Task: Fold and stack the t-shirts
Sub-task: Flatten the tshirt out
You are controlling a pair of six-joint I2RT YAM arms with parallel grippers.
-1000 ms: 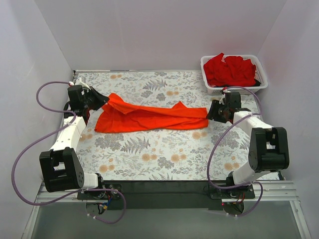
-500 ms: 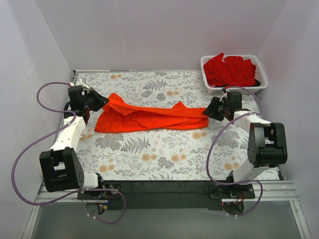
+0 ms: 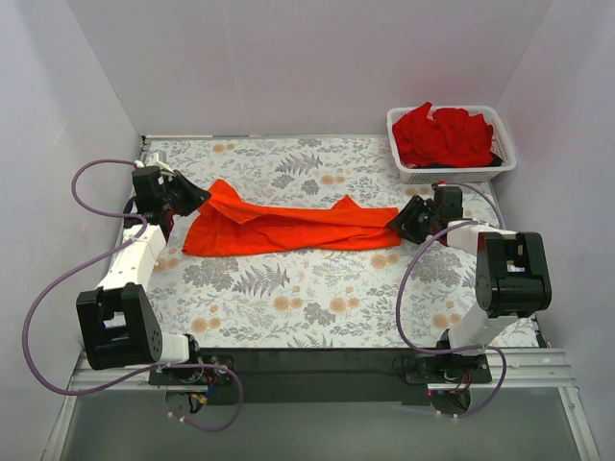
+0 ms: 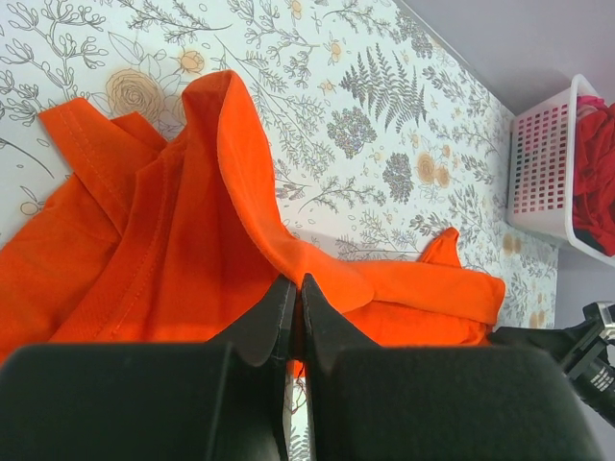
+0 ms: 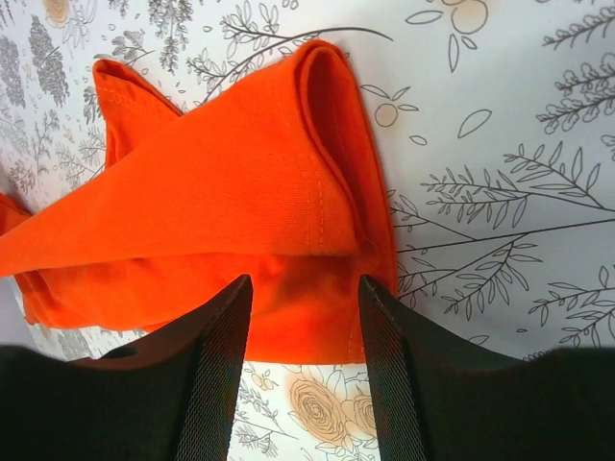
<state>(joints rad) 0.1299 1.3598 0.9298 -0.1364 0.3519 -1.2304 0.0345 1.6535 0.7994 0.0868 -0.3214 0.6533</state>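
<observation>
- The orange-red t-shirt (image 3: pixel 288 228) lies bunched in a long, creased band stretched between the 2 grippers, with 1 end at each set of tips.
- The left gripper (image 4: pixel 294 288) has its jaws pressed together on a raised ridge of the shirt's cloth. From the tips the fabric slopes away and down to the table (image 3: pixel 288 288).
- The right gripper (image 5: pixel 306 288) has its jaws apart, with 1 finger to either side of the shirt's folded end. A stitched hem and a rolled fold lie just ahead of the tips. Whether the fingers touch the cloth I cannot tell.
- The deeper red t-shirts (image 3: pixel 442 136) sit heaped in the white mesh basket (image 3: pixel 452 174), just beyond the right gripper and well apart from the left gripper.
- The table is covered in a pale print of ferns, leaves and tan flowers, lying flat around the shirt.
- Plain light walls (image 3: pixel 288 67) close the table on 3 sides: 1 just outboard of the left gripper, 1 outboard of the basket and right gripper, and 1 along the far edge.
- A wide strip of printed surface runs behind both grippers, between the shirt and the arms' bases. A narrower strip runs ahead of them to the far wall.
- The basket fills the far corner next to the right gripper.
- Purple cables (image 3: pixel 58 279) loop from both arms toward the side walls.
</observation>
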